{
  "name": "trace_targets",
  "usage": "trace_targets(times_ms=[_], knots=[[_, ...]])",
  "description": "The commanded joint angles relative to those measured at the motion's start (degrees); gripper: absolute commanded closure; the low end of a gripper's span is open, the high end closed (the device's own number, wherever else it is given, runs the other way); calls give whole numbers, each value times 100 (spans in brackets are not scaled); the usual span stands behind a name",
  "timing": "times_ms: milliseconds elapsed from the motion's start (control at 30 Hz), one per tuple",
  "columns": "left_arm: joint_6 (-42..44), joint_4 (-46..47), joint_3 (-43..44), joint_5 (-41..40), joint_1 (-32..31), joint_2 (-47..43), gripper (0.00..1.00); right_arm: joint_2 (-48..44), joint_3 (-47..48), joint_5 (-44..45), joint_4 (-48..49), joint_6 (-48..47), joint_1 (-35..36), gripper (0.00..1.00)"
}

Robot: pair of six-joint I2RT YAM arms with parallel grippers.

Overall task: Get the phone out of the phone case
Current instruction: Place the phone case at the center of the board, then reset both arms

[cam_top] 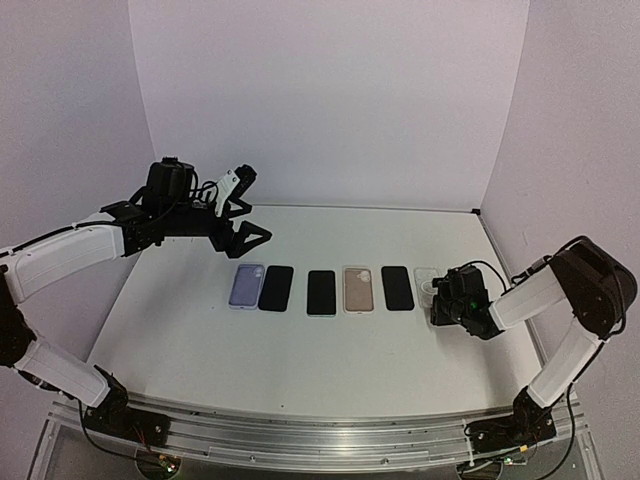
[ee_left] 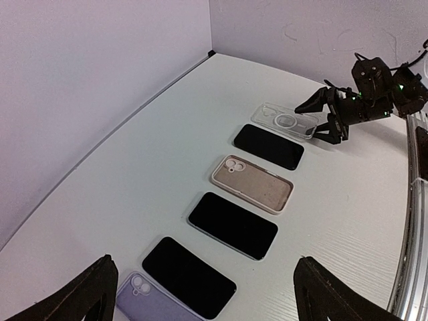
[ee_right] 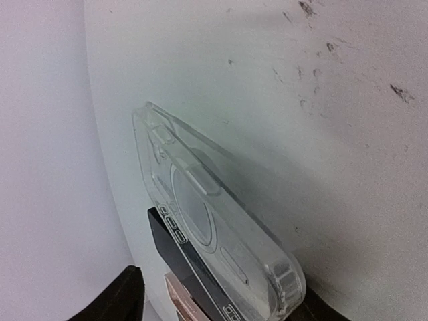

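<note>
A row lies across the table: a purple case (cam_top: 246, 285), a black phone (cam_top: 276, 288), another black phone (cam_top: 321, 292), a beige case (cam_top: 358, 289), a third black phone (cam_top: 397, 288) and a clear case (cam_top: 426, 281). All three cases look empty. My right gripper (cam_top: 437, 298) is low at the clear case's near end, open, with the clear case (ee_right: 200, 214) between its fingers and one corner against a finger (ee_right: 314, 311). My left gripper (cam_top: 245, 208) is open and empty, raised above the row's left end; the purple case (ee_left: 144, 301) lies below it.
White walls close in the table at the back and both sides. The right arm's elbow (cam_top: 595, 285) stands near the right wall. The metal rail (cam_top: 300, 435) runs along the near edge. In the left wrist view the right gripper (ee_left: 321, 117) sits beside the clear case (ee_left: 284, 120).
</note>
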Motion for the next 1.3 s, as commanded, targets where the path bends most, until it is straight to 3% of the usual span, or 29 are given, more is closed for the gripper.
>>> trace_targets(times_ms=[0,133,267,467,533,733,867,933,1100,1267], knots=[[-41,191,24,41,10,-67,7,-237,115,-208,-2013,-3,44,19],[-45,236,0,67,7,-55,7,-778,401,288,-3297,-170,60,3],[-72,290,-28,101,10,-41,7,-1098,480,572,-3712,-294,58,2],[-397,328,-68,-188,27,-55,7,-1369,743,256,-3844,-550,57,2],[-804,324,-136,-328,149,-80,6,-1613,1046,400,-3900,-1384,58,2],[-2293,608,-1043,-564,1291,-411,5,-1863,2570,927,-4739,-6551,45,2],[-2589,1070,-2119,-707,1910,-920,3,-2754,1694,1376,-4394,-7803,-195,2],[-2772,1302,-2623,-1186,2076,-1168,1,-3205,1042,1317,-4094,-8295,-497,2],[-3360,1513,-3544,-2674,2429,-1597,1,-4207,-273,603,-3811,-8794,-1493,2],[-2966,2068,-4282,-2843,2896,-1871,1,-4813,-1455,354,-2920,-9063,-1699,2]])
